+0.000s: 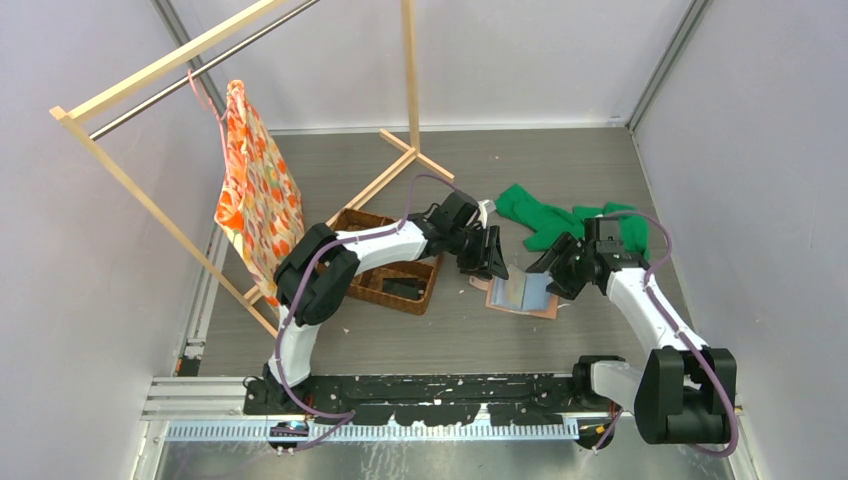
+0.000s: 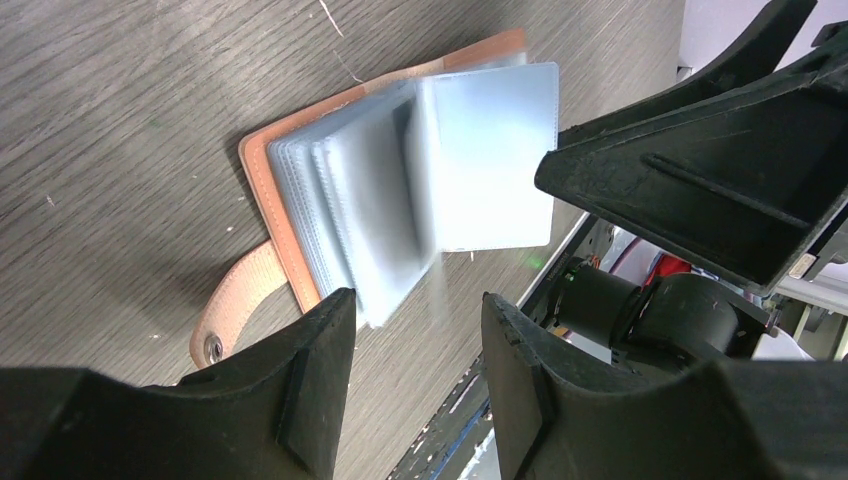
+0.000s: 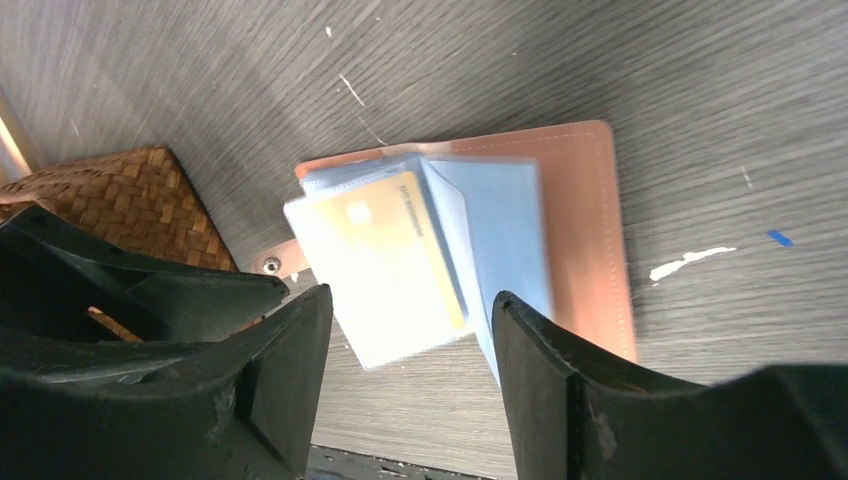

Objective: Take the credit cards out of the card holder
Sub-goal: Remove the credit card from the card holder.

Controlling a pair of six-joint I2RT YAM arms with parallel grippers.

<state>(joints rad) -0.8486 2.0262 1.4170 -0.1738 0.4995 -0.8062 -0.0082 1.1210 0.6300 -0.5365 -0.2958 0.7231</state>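
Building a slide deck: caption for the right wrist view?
Open right pincer over the open card holder, a yellow card visible inside; basket at left.

The card holder's point(image 2: 268, 195) plastic sleeves point(image 2: 385, 200) are blurred, and the yellow card's point(image 3: 395, 250) print is unreadable.

The card holder point(image 3: 590, 220) has a matt, leathery salmon cover and shiny clear plastic sleeves point(image 2: 490, 150). Under it the table point(image 3: 600, 60) is dull grey wood grain; beside it the basket point(image 3: 130, 195) is rough brown weave, and my right claw point(image 3: 410, 298) is matt black plastic.
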